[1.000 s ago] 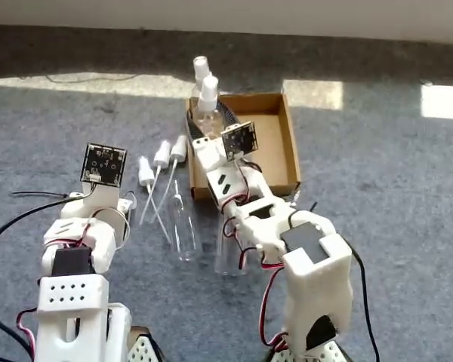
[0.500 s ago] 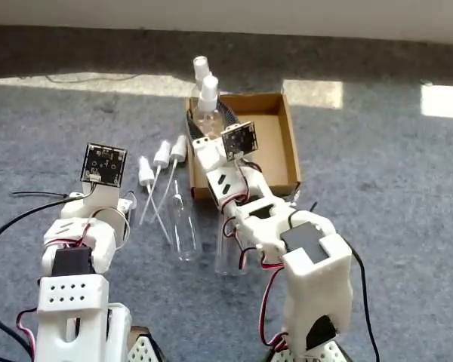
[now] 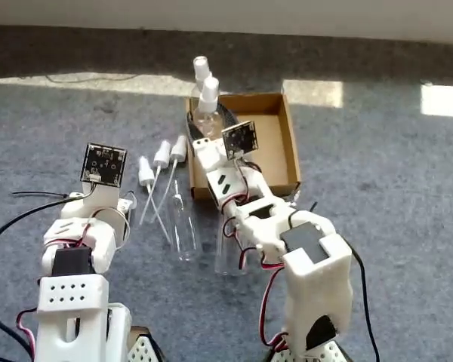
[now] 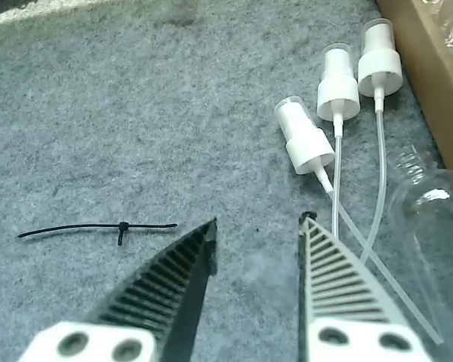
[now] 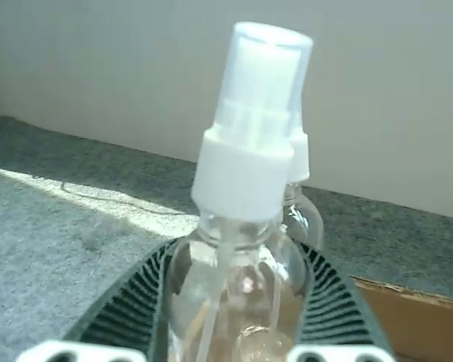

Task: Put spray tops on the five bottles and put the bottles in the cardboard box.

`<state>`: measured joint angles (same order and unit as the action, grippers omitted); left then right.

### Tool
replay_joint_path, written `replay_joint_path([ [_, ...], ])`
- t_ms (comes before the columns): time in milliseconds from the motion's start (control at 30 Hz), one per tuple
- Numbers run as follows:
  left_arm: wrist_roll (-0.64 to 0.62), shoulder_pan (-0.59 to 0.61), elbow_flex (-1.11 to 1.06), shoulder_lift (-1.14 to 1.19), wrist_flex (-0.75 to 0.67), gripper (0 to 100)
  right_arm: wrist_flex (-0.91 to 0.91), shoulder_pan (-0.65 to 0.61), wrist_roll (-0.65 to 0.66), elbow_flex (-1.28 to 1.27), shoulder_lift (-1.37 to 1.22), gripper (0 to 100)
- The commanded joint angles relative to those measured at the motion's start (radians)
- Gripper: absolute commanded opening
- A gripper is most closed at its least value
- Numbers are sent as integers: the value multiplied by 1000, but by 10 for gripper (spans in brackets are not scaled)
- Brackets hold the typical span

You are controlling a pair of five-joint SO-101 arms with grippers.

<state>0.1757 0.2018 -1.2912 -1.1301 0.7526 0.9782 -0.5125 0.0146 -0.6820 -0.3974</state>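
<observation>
At the far corner of the cardboard box (image 3: 290,139) nearer the left arm, the right gripper (image 5: 238,302) was clamped round an upright clear bottle (image 5: 238,279) with its spray top on; a second capped bottle (image 5: 302,207) stood just behind it. The left gripper (image 4: 257,230) hung over the grey carpet (image 4: 98,113) with jaws parted and holding nothing; three loose spray tops (image 4: 338,87) lay just beyond its tips; two uncapped bottles (image 3: 183,222) lay between the arms.

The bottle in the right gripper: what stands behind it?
Behind the held bottle a second bottle shows part of its spray top and its shoulder. Its lower body is covered by the held bottle and the right gripper, so where it stands is unclear.
</observation>
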Motion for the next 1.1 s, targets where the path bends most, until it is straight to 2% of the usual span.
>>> replay_joint_path([
  [0,3,-22,5,-7,-18,168,-2,-5,-11,53,13,108],
  [333,3,-22,5,-7,-17,168,-2,-5,-12,53,13,115],
  [533,3,-22,5,-7,-15,168,-4,-5,-12,51,13,214],
  [1067,3,-22,5,-7,-17,168,-4,-4,0,50,22,216],
])
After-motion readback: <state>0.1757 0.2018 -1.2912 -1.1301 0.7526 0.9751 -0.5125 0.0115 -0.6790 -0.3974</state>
